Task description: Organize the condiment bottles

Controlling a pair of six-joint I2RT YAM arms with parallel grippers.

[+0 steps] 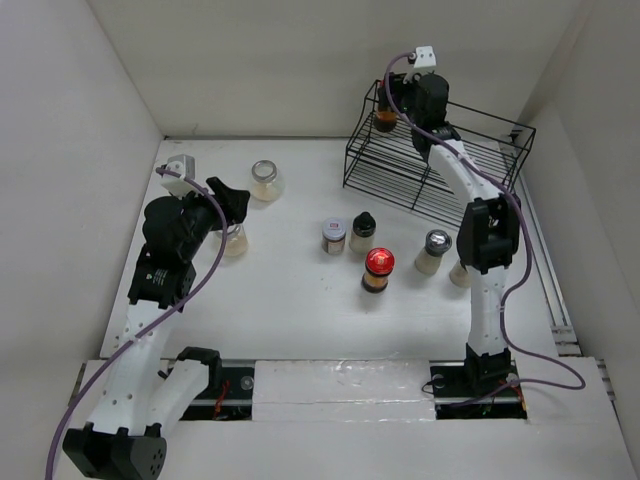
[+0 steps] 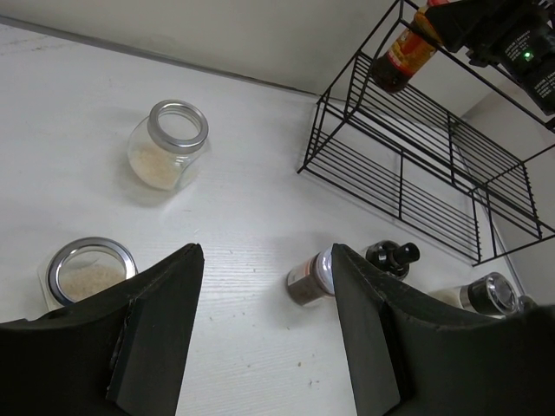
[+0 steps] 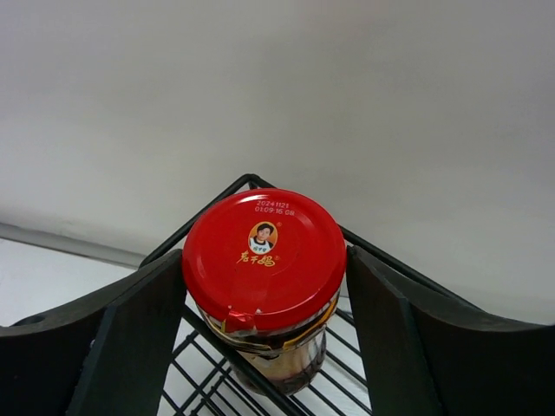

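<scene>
My right gripper [image 1: 398, 112] [image 3: 264, 290] is shut on a dark jar with a red lid [image 3: 264, 256], a finger on each side of the lid. It holds the jar tilted at the back left corner of the black wire rack [image 1: 440, 165]; the jar also shows in the left wrist view [image 2: 404, 52]. My left gripper [image 1: 232, 200] [image 2: 264, 338] is open and empty above the table, beside a clear jar [image 1: 235, 241] [image 2: 90, 269]. A second clear jar [image 1: 266, 180] [image 2: 169, 143] stands further back. A second red-lidded jar [image 1: 378, 268] stands mid-table.
A silver-capped shaker [image 1: 334, 236] [image 2: 310, 277], a black-capped one [image 1: 363, 232] [image 2: 392, 256] and another silver-capped one [image 1: 434, 250] [image 2: 486, 293] stand mid-table. A pale jar [image 1: 460, 274] is partly hidden behind the right arm. White walls enclose the table.
</scene>
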